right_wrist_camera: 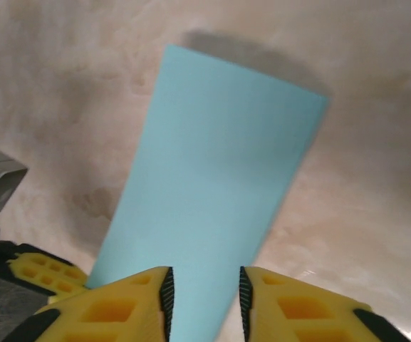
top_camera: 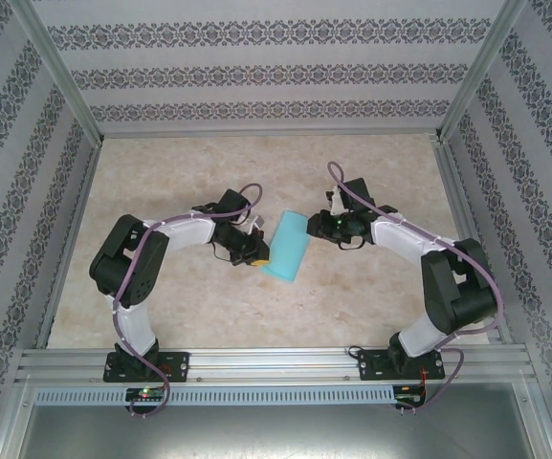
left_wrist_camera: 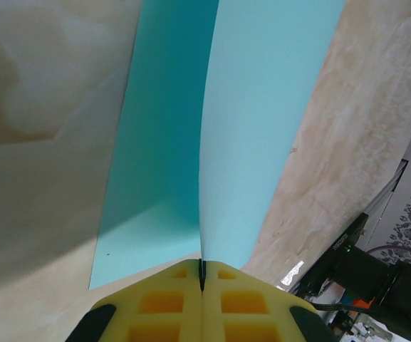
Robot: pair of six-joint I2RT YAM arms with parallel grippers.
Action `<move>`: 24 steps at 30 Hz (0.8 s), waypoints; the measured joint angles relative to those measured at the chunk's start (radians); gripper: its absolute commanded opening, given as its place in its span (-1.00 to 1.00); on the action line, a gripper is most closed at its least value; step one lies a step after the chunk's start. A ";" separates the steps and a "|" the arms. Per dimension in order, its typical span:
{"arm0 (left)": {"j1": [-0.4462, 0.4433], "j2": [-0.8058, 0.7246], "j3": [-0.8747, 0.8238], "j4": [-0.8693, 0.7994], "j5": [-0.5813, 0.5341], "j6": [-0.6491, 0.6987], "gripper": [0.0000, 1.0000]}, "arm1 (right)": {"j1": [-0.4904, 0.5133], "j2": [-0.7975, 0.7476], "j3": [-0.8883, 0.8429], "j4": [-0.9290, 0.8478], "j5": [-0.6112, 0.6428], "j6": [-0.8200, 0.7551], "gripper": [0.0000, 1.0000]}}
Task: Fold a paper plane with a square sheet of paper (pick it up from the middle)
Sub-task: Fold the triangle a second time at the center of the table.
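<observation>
The square sheet of paper [top_camera: 288,246], light turquoise, lies mid-table folded into a long strip. In the left wrist view its upper layer [left_wrist_camera: 262,128] rises from the lower layer, which lies flat on the table. My left gripper [top_camera: 256,253] is at the strip's left edge, its yellow jaws [left_wrist_camera: 202,274] shut on that raised layer. My right gripper [top_camera: 321,226] hovers at the strip's upper right. Its jaws [right_wrist_camera: 204,296] stand open, with the paper [right_wrist_camera: 212,185] seen through the gap beyond them. The left gripper's fingers [right_wrist_camera: 45,274] show at the paper's left edge.
The beige marbled table [top_camera: 209,172] is bounded by patterned walls [top_camera: 17,191] on three sides. An aluminium rail [top_camera: 276,363] carrying both arm bases runs along the near edge.
</observation>
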 measured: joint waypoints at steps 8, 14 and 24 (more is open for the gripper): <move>0.000 0.001 0.026 0.000 -0.002 0.000 -0.93 | 0.047 0.167 0.032 0.074 -0.044 0.032 -0.63; 0.000 0.016 0.043 0.000 -0.003 0.000 -0.93 | 0.057 0.219 0.047 0.076 -0.044 0.032 -0.68; -0.001 0.066 0.086 -0.002 0.000 0.000 -0.93 | 0.057 0.237 0.050 0.076 -0.043 0.028 -0.71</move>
